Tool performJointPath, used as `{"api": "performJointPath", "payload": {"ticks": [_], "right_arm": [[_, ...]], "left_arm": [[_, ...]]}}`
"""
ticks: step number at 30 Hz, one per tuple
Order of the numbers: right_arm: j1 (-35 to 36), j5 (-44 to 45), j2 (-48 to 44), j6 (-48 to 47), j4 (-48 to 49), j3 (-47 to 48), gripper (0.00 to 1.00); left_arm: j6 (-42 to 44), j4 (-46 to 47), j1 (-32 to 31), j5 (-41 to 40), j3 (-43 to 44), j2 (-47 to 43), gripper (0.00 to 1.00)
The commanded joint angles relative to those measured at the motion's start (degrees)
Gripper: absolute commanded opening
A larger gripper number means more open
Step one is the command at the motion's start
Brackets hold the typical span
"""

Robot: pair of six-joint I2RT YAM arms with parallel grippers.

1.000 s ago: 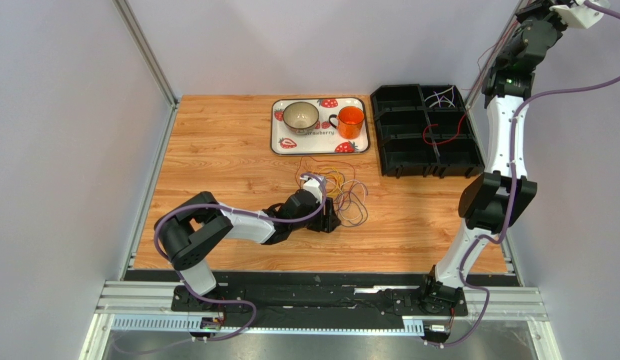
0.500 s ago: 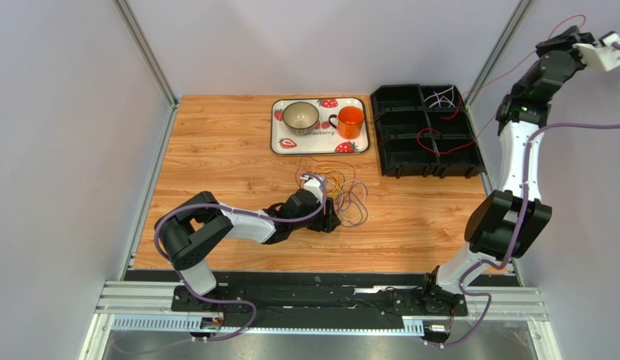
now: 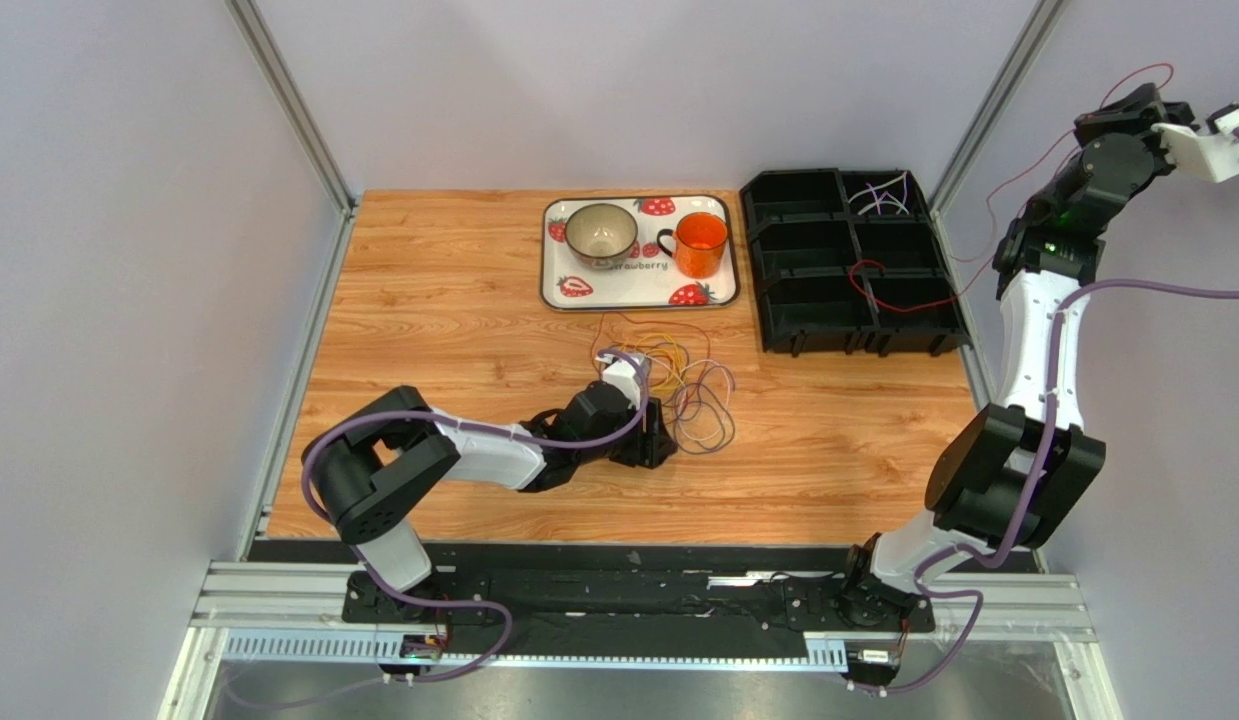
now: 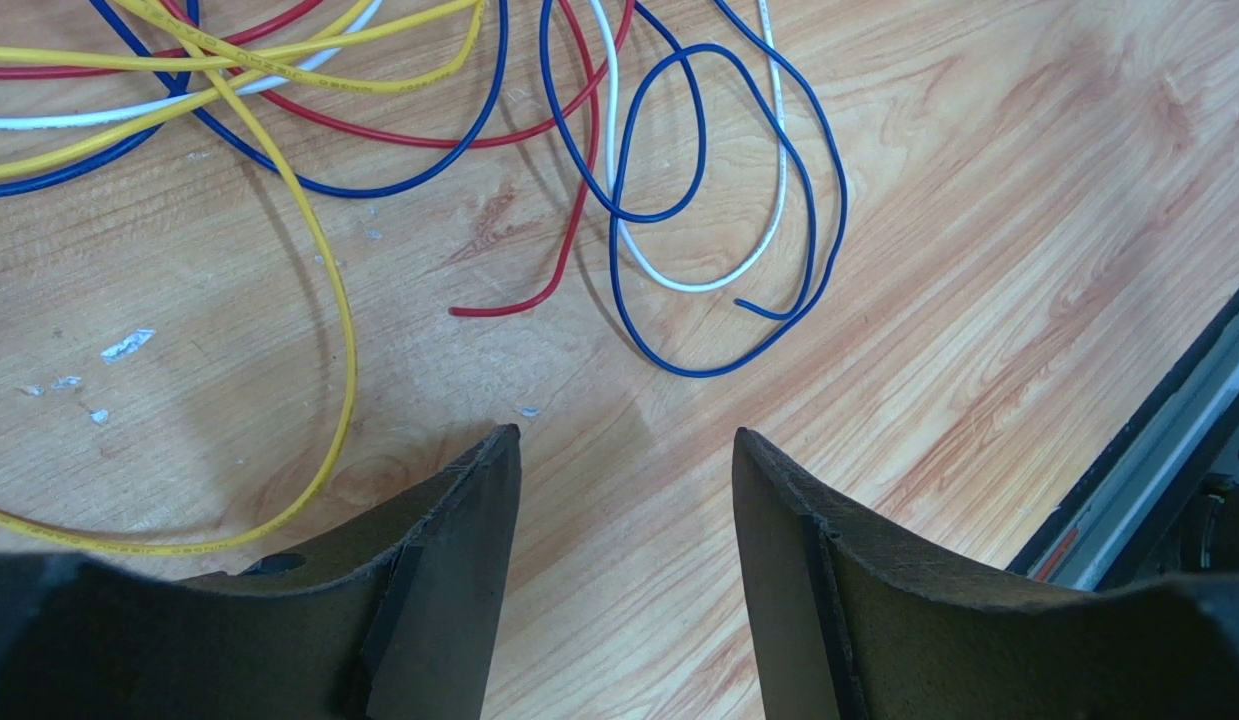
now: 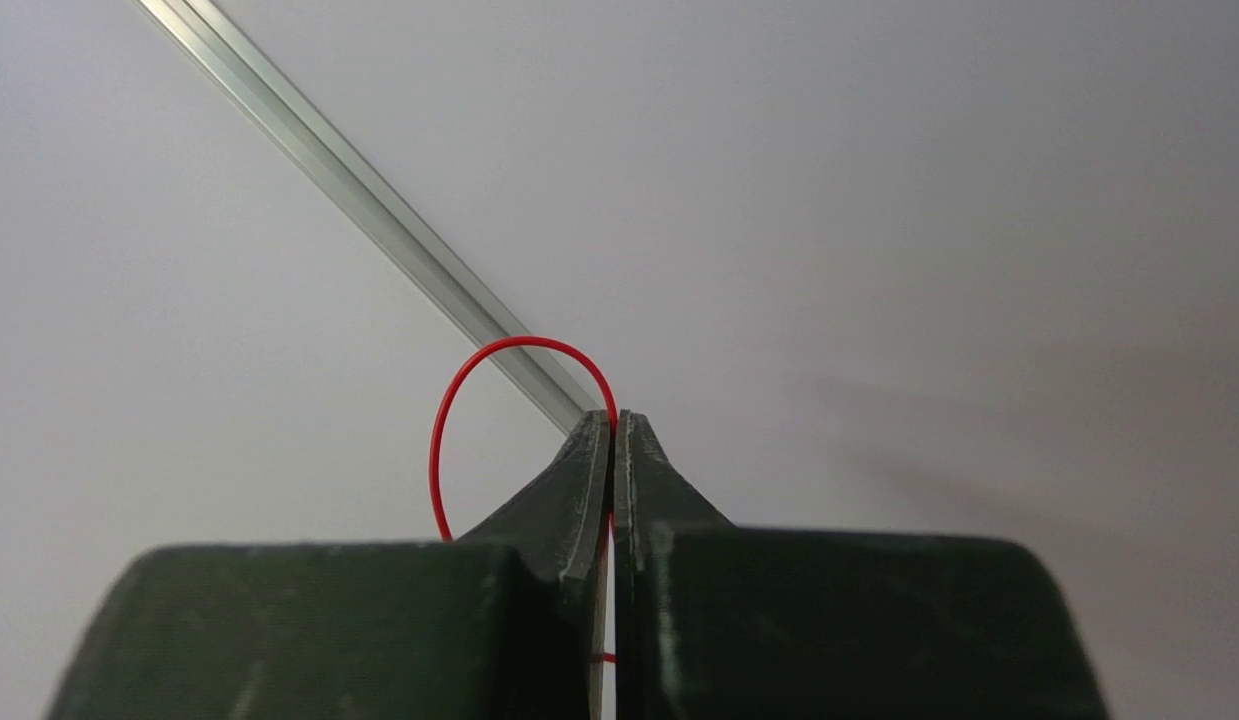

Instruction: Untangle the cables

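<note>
A tangle of yellow, red, blue and white cables [image 3: 688,384] lies on the wooden table. My left gripper [image 3: 657,444] sits low at the tangle's near edge. In the left wrist view it [image 4: 618,438] is open and empty, with the yellow cable [image 4: 340,323], a red end [image 4: 528,300] and blue loops [image 4: 700,353] just ahead. My right gripper [image 3: 1117,117] is raised high at the far right, shut on a red cable [image 5: 457,393]. That red cable trails down into the black tray [image 3: 866,272].
A black compartment tray [image 3: 798,195] stands at the back right, with pale cables [image 3: 885,194] in one far cell. A strawberry-print tray [image 3: 558,281] holds a bowl [image 3: 600,230] and an orange mug [image 3: 702,242]. Metal frame posts stand at the back corners.
My right arm has swung out to the right and a little lower with the red cable, whose lower part has shifted in the black tray. The left arm has barely moved.
</note>
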Motion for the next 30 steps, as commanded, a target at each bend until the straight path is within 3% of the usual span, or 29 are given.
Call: {"api": "performJointPath", "payload": {"ticks": [1, 8, 18, 30], "right_arm": [[-0.11, -1.63, -0.41, 2.68, 3.41, -2.43, 0.0], [-0.03, -4.1, 0.82, 5.41, 4.46, -5.68, 0.0], [4.1, -5.86, -2.69, -0.11, 8.94, -8.41, 0.0], [4.9, -5.33, -16.57, 0.23, 10.8, -18.69, 0.0]], "left_arm": [[0.72, 0.81, -0.32, 0.05, -0.56, -1.7, 0.62], [0.72, 0.72, -0.32, -0.04, -0.48, -1.79, 0.62], [1.07, 0.55, -0.32, -0.03, -0.04, -1.52, 0.62], [1.07, 0.81, -0.32, 0.05, -0.47, -1.96, 0.61]]}}
